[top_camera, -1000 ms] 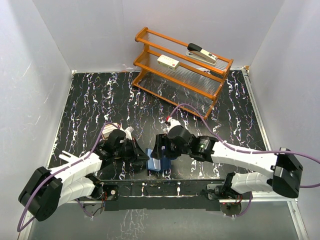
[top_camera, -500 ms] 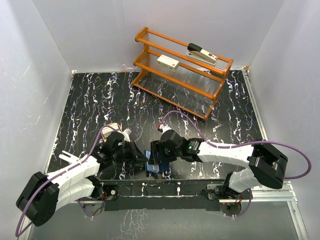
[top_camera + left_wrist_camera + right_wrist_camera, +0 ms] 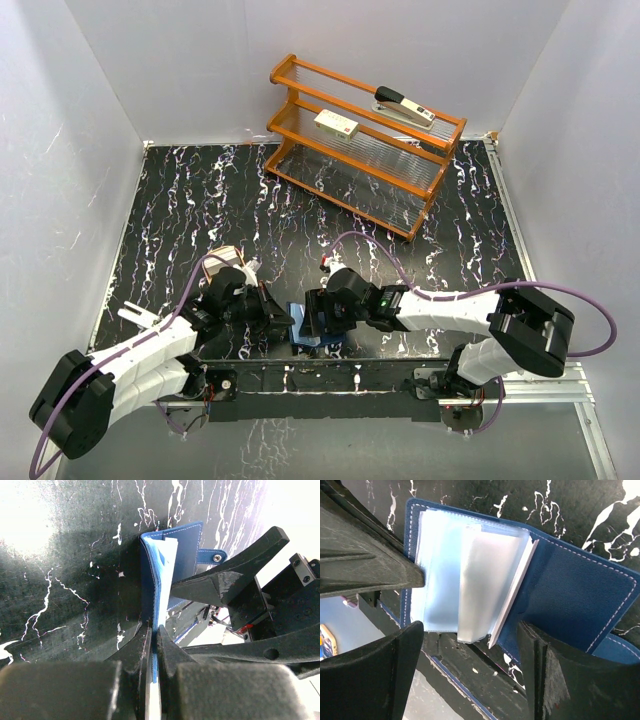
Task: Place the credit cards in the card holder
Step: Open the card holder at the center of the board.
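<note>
- Pinching one edge of the card holder, the left gripper has its fingers pressed together on the navy cover, at the table's near edge just left of centre.
- The card holder is spread open, with its pale blue pockets fanned out and its snap tab sticking out from the cover on the far side from the left gripper.
- A credit card shows as a thin white edge between the pocket leaves and the navy cover. Whether it sits inside a pocket cannot be told.
- The right gripper is spread wide, one finger on either side of the open holder, gripping nothing.
- A tan tray peeks out from behind the left arm, a little farther in from the near edge and mostly hidden.
- An orange rack stands at the far edge, toward the far right corner. A stapler lies on its top shelf and a cream box on the shelf below.
</note>
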Controlling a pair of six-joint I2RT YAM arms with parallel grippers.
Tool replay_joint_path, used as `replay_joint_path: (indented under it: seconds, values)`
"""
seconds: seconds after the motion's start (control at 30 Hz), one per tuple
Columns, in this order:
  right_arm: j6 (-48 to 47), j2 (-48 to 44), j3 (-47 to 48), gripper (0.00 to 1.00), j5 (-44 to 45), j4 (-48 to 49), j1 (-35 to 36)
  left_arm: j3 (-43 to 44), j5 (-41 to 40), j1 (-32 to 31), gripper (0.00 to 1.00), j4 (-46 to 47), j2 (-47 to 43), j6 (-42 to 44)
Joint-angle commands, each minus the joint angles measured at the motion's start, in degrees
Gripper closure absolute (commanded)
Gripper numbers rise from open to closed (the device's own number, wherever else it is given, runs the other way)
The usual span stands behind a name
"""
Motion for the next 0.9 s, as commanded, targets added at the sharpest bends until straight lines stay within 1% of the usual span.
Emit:
replay_joint_path:
  seconds: [0.0,0.13,0.57,0.73,0.87]
  values:
    - [0.7,-0.6,0.2,0.26,-0.3,4.8,0.1,-0.4,1.2,-0.3,1.00,0.5,-0.9,-0.3]
    - [0.7,0.6,1.1,0.21,-0.6,4.6,0.2,-0.5,1.3,-0.3,1.00,1.1,-0.9,-0.5]
    - [0.7,3.4,2.8,0.21,0.8,2.9,0.2,-0.8,2.2,-0.3,1.00,2.4,-1.0,-1.0]
    - [0.7,3.4,3.6,0.23,4.3,-1.2,0.2,-0.6,2.3,-0.2,1.00,2.2,-0.7,-0.9]
    - [0.7,2.5,4.1,0.28,9.9,-7.6,0.2,-0.5,2.1,-0.3,1.00,1.9,-0.8,-1.0]
